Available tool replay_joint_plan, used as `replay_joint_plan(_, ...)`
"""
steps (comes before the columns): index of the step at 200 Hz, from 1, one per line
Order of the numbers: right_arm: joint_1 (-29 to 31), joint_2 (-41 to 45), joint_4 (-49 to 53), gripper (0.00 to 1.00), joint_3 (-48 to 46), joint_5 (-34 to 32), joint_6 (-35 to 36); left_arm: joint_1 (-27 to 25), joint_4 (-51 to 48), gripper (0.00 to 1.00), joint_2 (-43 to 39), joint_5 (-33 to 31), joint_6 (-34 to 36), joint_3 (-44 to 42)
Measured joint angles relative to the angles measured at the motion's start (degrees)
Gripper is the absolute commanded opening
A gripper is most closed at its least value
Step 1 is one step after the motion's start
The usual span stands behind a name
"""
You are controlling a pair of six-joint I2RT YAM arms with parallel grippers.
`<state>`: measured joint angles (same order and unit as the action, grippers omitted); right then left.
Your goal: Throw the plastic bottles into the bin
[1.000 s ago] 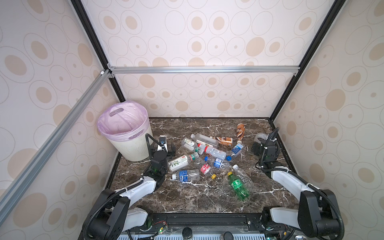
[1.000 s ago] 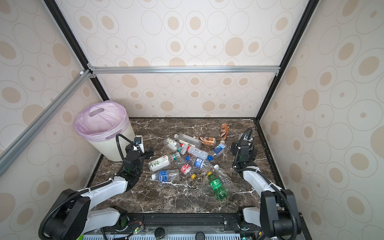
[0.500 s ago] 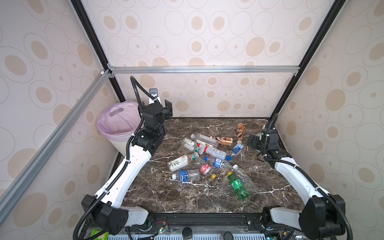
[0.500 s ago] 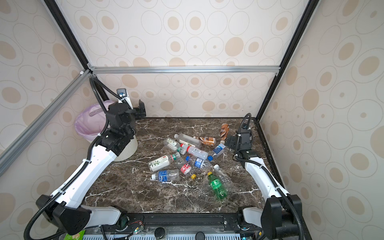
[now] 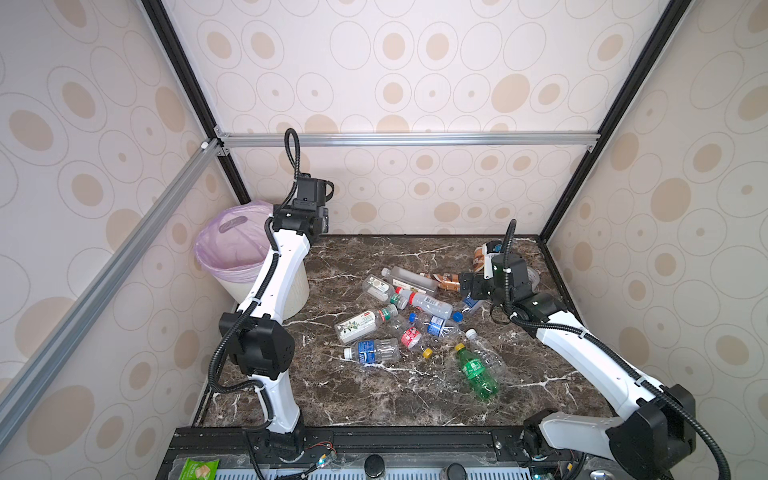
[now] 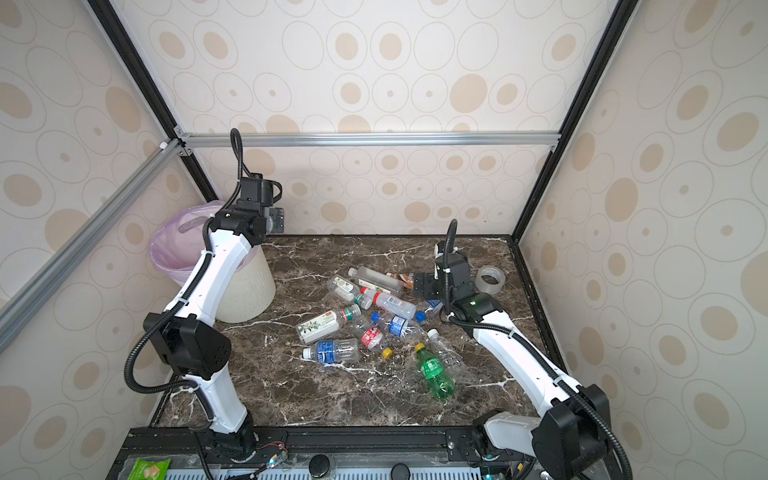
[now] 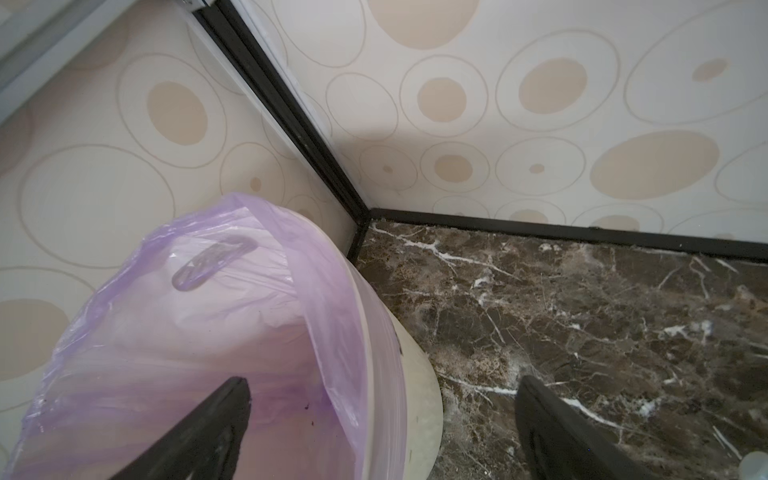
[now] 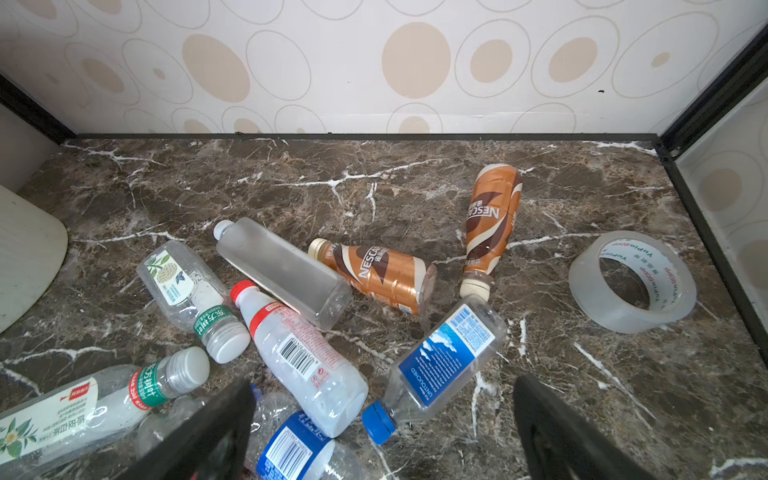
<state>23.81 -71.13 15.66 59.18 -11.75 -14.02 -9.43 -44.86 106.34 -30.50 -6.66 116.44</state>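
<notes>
- Plastic bottles (image 5: 399, 320): all lie on their sides in a loose pile mid marble top (image 8: 291, 174), well apart from the bin (image 7: 415, 395) in the far left corner. No bottle shows in the visible part of the liner.
- L gripper (image 7: 382, 386): jaws wide apart, empty. It hangs above the bin rim, one finger over the liner, one over the marble top.
- R gripper (image 8: 380, 390): jaws wide apart, empty. It hovers over the pile's far right edge, and in the wrist view the blue-label bottle (image 8: 444, 357) lies between the fingers.
- Step in hand, as judged: R arm pick. Take the blue-label bottle. Come straight down and close across the body at the label, not at cap or neck.
- Watch: its blue cap sits just beside the red-cap bottle (image 8: 299, 345), and its base is near the cap of a brown bottle (image 8: 492, 224). Keep your fingers off both.
- Materials: thin clear walls, prob. light, crushable and slick. Round bodies will roll, so squeeze gently.
- Frosted bottle (image 8: 282, 270): flat-sided, less prone to roll.
- Tape roll (image 8: 631, 282): not a bottle, leave it.
- Bin: ribbed off-white wall, thin lilac liner loose at the rim. Release well inside the rim.
</notes>
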Motion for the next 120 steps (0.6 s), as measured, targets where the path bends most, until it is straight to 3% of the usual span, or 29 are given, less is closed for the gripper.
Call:
replay_joint_plan(38,0.3,0.0,0.2,1.00,0.0,-0.3,0.0,1.8,-3.8,0.83,0.1,3.0,-0.3,0.4)
replay_joint_plan(66,0.3,0.0,0.2,1.00,0.0,-0.5,0.0,3.7,-5.9,0.66,0.7,5.1,-0.5,0.9)
replay_joint_plan(87,0.3,0.1,0.2,1.00,0.0,-0.9,0.0,4.7,-7.1,0.61,1.7,7.2,-0.6,1.8)
replay_joint_plan(120,0.3,0.9,0.2,1.00,-0.2,-1.6,0.0,5.1,-8.0,0.27,2.9,10.1,-1.0,2.3)
